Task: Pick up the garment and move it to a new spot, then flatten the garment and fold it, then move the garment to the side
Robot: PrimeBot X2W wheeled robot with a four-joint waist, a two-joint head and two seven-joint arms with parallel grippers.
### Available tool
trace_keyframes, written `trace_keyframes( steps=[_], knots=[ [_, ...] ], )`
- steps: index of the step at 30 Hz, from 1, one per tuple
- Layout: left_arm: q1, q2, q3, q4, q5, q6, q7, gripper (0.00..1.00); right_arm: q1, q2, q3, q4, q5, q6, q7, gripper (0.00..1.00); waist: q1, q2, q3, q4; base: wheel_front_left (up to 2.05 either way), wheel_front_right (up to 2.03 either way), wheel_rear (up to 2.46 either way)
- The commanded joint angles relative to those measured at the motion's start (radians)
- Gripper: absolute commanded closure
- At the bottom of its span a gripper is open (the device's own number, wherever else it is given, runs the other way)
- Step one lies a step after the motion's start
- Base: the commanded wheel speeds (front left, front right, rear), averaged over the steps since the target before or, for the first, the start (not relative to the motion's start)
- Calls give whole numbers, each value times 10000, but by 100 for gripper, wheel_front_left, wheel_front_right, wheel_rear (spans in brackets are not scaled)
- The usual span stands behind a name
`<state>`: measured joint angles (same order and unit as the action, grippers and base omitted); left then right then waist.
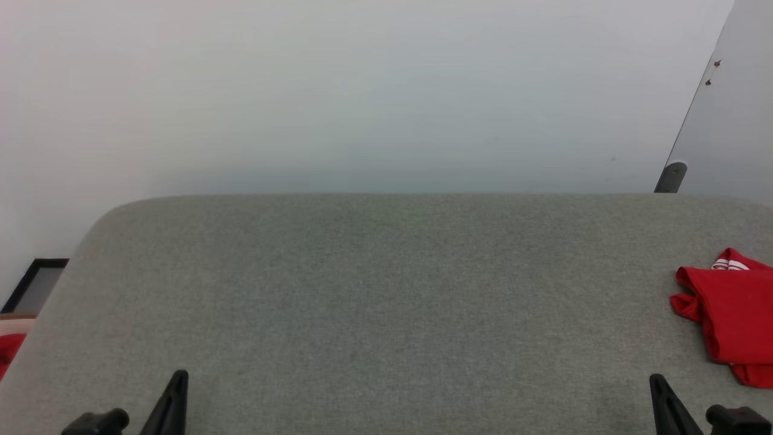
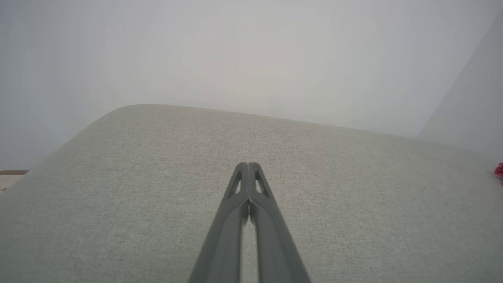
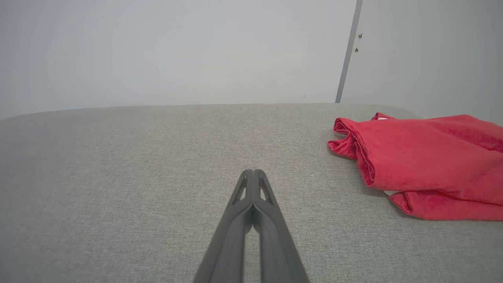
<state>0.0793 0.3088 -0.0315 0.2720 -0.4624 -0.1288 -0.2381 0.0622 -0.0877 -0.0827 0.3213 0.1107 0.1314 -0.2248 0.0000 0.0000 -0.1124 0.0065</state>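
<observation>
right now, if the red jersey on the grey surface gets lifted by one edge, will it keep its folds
Probably not: the garment lies in soft, rolled folds, so it likely drapes open. It looks thin, so probably light. Pushed, it may bunch on the woven grey surface.

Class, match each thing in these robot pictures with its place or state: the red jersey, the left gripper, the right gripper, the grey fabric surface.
Things:
1. red jersey
2. left gripper
3. right gripper
4. grey fabric surface

Places or states:
A. shut, at the head view's lower left
B. lies under the jersey
C. bunched at the surface's right end
D. shut, at the head view's lower right

Pairs: 1-C, 2-A, 3-D, 4-B
</observation>
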Motion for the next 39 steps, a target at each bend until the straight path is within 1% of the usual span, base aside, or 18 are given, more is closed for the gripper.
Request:
trace_keyframes(
  steps=[1,18,39],
  knots=[
    [-288,59,126,-154,-342,-1,56,100,-330,-28,-85,-131,417,-1,93,100,0,0,11,0,0,0,0],
    [-657,-529,422,-211,-2862,-6,826,100,-569,61,-26,-406,3759,-2,745,100,0,0,174,-9,0,0,0],
    [-1039,-1121,730,-243,-5373,-12,1605,100,-918,154,-109,-533,7026,-4,1507,100,0,0,374,-21,0,0,0]
  ],
)
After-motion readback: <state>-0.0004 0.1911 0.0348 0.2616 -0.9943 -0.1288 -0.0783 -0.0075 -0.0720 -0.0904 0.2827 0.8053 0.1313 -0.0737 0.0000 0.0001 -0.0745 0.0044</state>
